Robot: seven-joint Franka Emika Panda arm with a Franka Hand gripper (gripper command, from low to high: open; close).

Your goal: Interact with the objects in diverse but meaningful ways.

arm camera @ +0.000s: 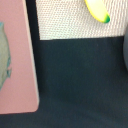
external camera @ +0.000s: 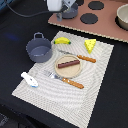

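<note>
Hovering above the pink toy stove point(external camera: 107, 22) beyond the striped placemat's point(external camera: 95, 90) far edge, the gripper point(external camera: 66, 11) shows too little to tell whether its fingers are apart. On the placemat: curved yellow banana point(external camera: 62, 41) by the grey-blue pot point(external camera: 38, 49), cheese wedge point(external camera: 90, 45) near the far corner, dark brown bar point(external camera: 68, 63) on the round tan plate point(external camera: 67, 70), white-and-blue tool point(external camera: 28, 79) at the left edge.

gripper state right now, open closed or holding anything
gripper: cannot be told; its fingers are blurred in the exterior view and absent from the wrist view.
</note>
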